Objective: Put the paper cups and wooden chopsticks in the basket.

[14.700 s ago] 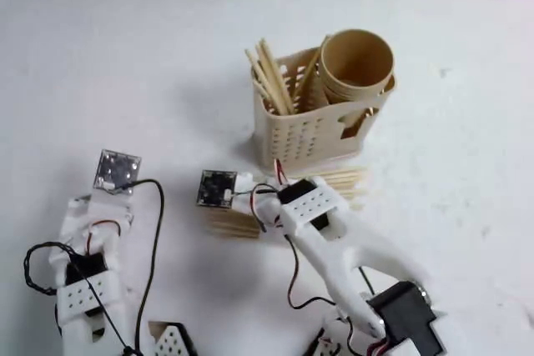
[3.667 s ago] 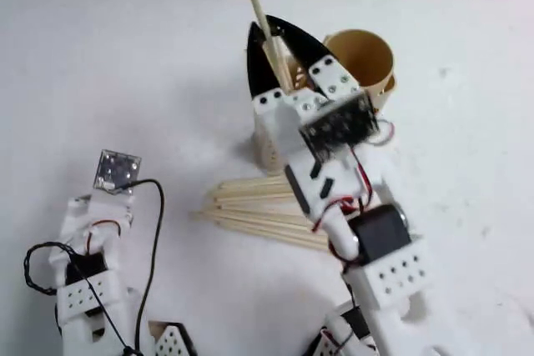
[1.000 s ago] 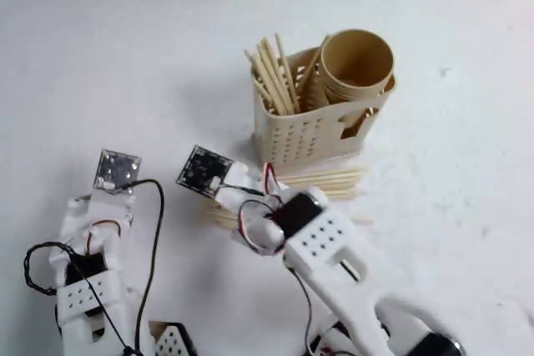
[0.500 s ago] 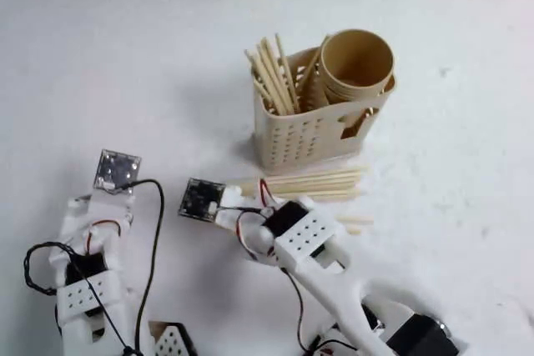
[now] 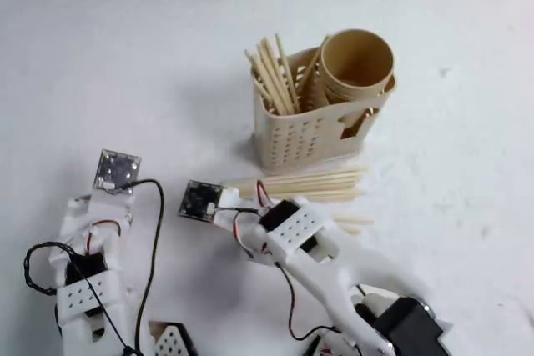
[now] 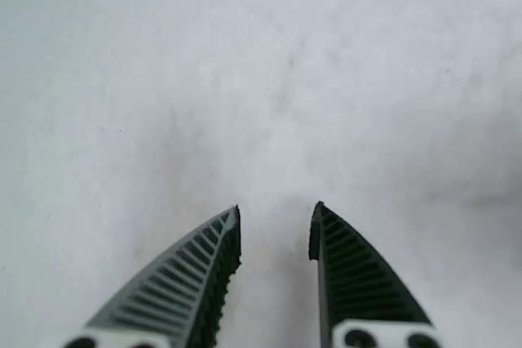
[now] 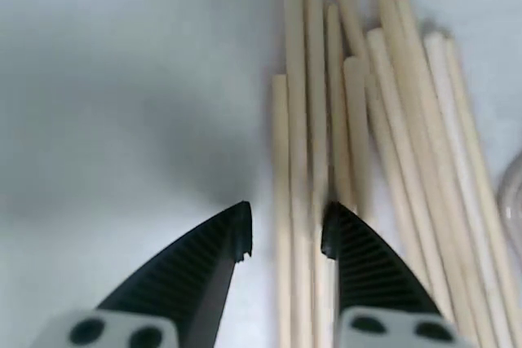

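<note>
The basket (image 5: 313, 135) stands on the worktop (image 5: 125, 56) in the upper middle of the high view. Inside it, the paper cups (image 5: 357, 60) sit stacked in the right part and a bunch of wooden chopsticks (image 5: 274, 77) stands in the left part. Just below the basket, the loose chopsticks (image 5: 309, 183) lie side by side on the worktop. The right arm (image 5: 334, 264) comes up from the lower right edge to their left end. There the right claw (image 7: 285, 234) hangs above them, with sticks in the gap between its tips. The left arm (image 5: 88, 264) sits at lower left, well apart, its left claw (image 6: 275, 230) over bare worktop.
</note>
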Motion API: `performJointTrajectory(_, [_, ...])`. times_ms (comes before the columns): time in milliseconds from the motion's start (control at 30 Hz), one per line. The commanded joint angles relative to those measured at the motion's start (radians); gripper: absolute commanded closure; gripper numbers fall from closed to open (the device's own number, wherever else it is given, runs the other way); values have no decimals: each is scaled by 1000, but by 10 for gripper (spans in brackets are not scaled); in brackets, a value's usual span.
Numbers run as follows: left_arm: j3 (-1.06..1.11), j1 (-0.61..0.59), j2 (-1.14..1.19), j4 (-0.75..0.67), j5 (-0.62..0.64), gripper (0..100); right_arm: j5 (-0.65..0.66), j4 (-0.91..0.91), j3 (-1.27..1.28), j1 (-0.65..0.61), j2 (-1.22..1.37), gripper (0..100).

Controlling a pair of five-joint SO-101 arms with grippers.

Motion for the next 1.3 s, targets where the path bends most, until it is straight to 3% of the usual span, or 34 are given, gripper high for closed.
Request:
performJointTrajectory(0, [-3, 15, -12, -20, 5, 845, 14, -12, -3, -4, 19, 854])
performJointTrajectory(233, [-3, 15, -12, -20, 5, 845, 14, -27, -5, -4, 38, 966])
performJointTrajectory(467, [-3, 15, -12, -20, 5, 845, 12, -18, -15, 41, 8, 981])
performJointTrajectory(767, [-3, 15, -12, -20, 5, 845, 6, 137, -18, 116, -358, 981])
performJointTrajectory(933, [-3, 15, -12, -20, 5, 845, -81, 166, -26, 117, -539, 981])
performJointTrajectory(1067, [-3, 15, -12, -20, 5, 845, -127, 186, -101, 120, -653, 981])
performJointTrajectory(1267, [-3, 15, -12, -20, 5, 845, -204, 200, -370, 223, -662, 981])
